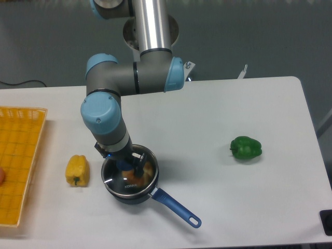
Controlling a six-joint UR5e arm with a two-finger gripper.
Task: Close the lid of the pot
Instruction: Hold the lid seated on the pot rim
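Down at the front of the white table (207, 129), left of centre, sits the pot (129, 194), a small dark saucepan whose long blue handle (175, 207) runs out toward the lower right and ends in a loop. The lid (127, 179) lies over the mouth of the pot, its thin metal rim roughly matching the pot's rim all the way round, and small printed text shows on the glass near the front edge. Through the glass something orange-brown can be seen inside the pot, though it is too blurred to name.

The arm (111, 104) reaches down from the back of the table, grey with pale blue joints, and its wrist ends right above the pot. The gripper (132, 167) stands on top of the lid at its centre, with one dark finger (140, 165) visible on the right side of the blue knob (127, 167). The jaws seem to be closed around the knob, but the wrist hides much of them, so the grip is probable rather than sure.

Just left of the pot, apart from it, lies a yellow pepper (77, 170). A green pepper (246, 148) rests well away on the right half of the table. Along the left edge is an orange mesh tray (18, 161), cut off by the frame, with a small reddish thing barely showing at its far left side.
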